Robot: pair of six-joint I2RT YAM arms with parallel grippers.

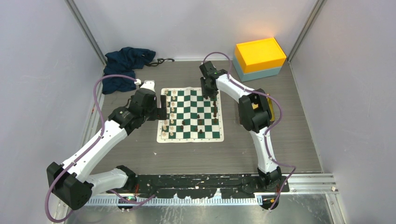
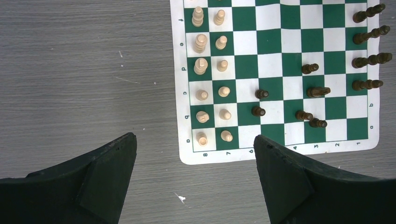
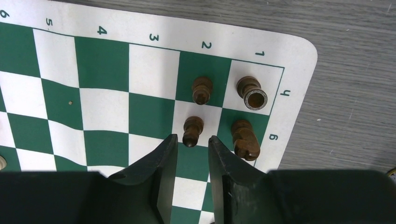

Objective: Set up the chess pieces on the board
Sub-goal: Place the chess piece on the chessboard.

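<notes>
board (image 3: 299,60) edge crowded, right claw (image 3: 192,138) seemingly clear

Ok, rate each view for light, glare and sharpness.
Top external: even light, sharp, yellow box top glows bright; pieces tiny. Left wrist: sharp board, left claw black and featureless. Right wrist: sharp pieces, no glare, right claw near-black.

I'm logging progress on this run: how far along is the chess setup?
Done: the cream pieces fill the two rows visible on their side of the board, and four dark pieces stand in the far right corner. In hand: the right gripper, jaws apart, straddles one of them, a dark pawn; the left gripper hovers open and empty. Left: loose dark pieces mid-board need moving to their home rows.
</notes>
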